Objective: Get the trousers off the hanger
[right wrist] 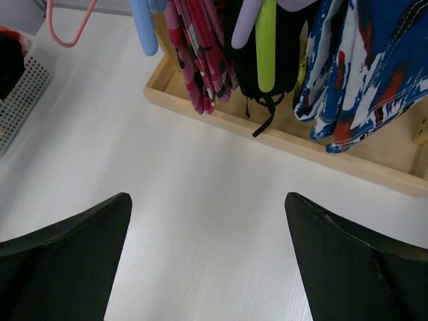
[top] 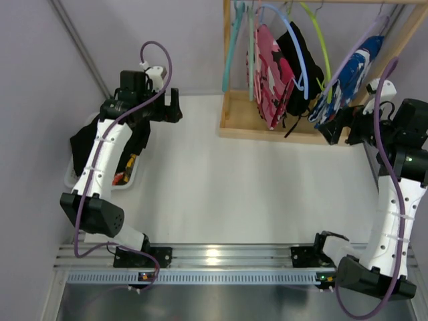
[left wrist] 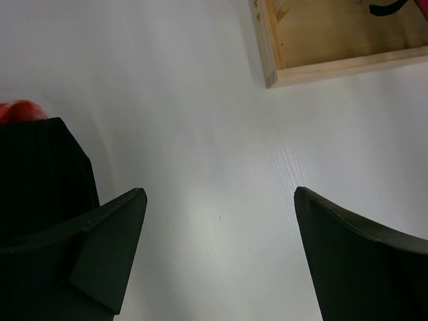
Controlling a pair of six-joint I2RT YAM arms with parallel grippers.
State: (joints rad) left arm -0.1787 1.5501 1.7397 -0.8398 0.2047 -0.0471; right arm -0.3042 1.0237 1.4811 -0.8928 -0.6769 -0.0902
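Three small soft cloth garments hang side by side at the far right. From left to right they are the pink-red camouflage trousers (top: 271,77), the plain black trousers (top: 302,63) and the blue-and-white patterned trousers (top: 348,83). Each is draped on a coloured plastic hanger in the wooden rack (top: 231,126), so the cloth dangles freely over the rack's shallow base. Hung this way, the lower hems are open to a grasp from the near side.

None has come off its hanger yet. A white mesh basket (top: 70,179) holding dark cloth sits at the left edge of the white tabletop (top: 234,194), probably the place for removed garments.

The right gripper (right wrist: 207,197) is poised just near of the rack, high and close to the patterned trousers, with its camera looking at all three hems. Its jaws are spread wide and hold nothing, and only bare tabletop lies between them. It is probably lining up to pinch a hem and pull the cloth down off its hanger.

The left gripper (left wrist: 219,194) hovers left of the rack's near-left corner. It is equally wide open, empty and touching nothing, apparently kept back out of the way.
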